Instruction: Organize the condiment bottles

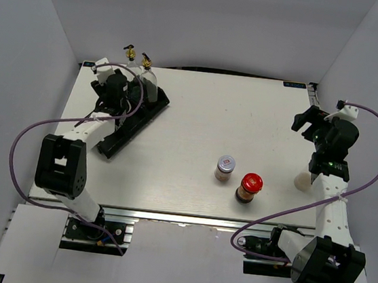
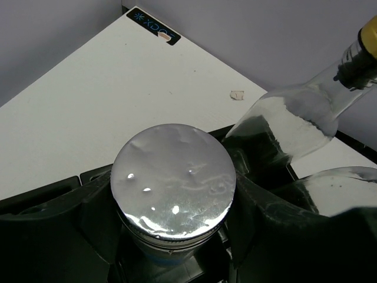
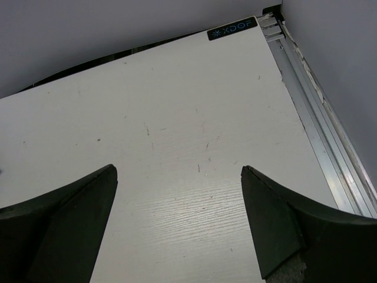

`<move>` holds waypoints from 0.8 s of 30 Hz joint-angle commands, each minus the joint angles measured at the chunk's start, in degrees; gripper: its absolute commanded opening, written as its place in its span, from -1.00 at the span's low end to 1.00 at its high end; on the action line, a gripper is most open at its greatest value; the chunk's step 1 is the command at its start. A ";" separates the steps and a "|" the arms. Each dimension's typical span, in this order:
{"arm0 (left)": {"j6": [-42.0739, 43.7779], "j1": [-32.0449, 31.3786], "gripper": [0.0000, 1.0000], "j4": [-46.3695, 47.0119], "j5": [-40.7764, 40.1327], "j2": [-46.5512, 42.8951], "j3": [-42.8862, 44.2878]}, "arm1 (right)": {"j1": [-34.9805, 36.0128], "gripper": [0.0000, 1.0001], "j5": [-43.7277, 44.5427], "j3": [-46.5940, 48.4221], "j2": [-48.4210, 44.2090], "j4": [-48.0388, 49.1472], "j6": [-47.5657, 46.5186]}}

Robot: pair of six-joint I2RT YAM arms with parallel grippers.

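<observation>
Our left gripper [image 1: 117, 92] clamps the silver-capped shaker [image 2: 174, 177] at the black tray [image 1: 130, 129], beside two glass cruets [image 1: 146, 75]. We judge releasing it comes next. The silver-lidded jar [image 1: 225, 167] and red-lidded jar [image 1: 249, 188] wait mid-table. Our right gripper [image 3: 179, 224] hangs spread, empty.

The tray [image 1: 116, 141] holding cruets [image 1: 148, 83] lies far left; jars [image 1: 225, 168] stand centre-right.

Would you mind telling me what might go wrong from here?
The left gripper holds the silver-capped shaker close beside a cruet on the tray; a sideways nudge may topple the cruet. The red-lidded jar and silver-lidded jar stand close together, so the open right gripper might knock one while grasping the other.
</observation>
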 commanded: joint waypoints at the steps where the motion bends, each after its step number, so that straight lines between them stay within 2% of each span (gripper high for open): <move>1: 2.04 0.21 -0.72 6.42 -0.42 -0.08 2.55 | -0.25 0.79 1.19 2.37 0.04 0.18 -0.49; 7: 6.60 0.29 -0.62 12.38 0.98 4.40 3.43 | -0.25 0.79 2.51 2.37 -0.22 -0.08 -1.02; 11: 8.97 0.38 -0.42 16.61 1.51 6.86 2.64 | -0.25 0.79 3.65 2.37 -0.31 -0.26 -1.19; 17: 10.47 1.00 -0.26 19.34 -0.25 10.38 2.64 | -0.25 0.79 5.50 3.16 -0.75 -1.84 -1.19; 21: 11.44 0.91 0.04 23.38 -1.82 10.38 0.18 | -0.25 0.79 7.78 3.08 -1.36 -2.28 -0.84; 24: 11.53 1.26 0.36 26.46 -1.83 10.29 -2.19 | -0.25 0.79 7.70 3.16 -1.54 -2.37 -0.49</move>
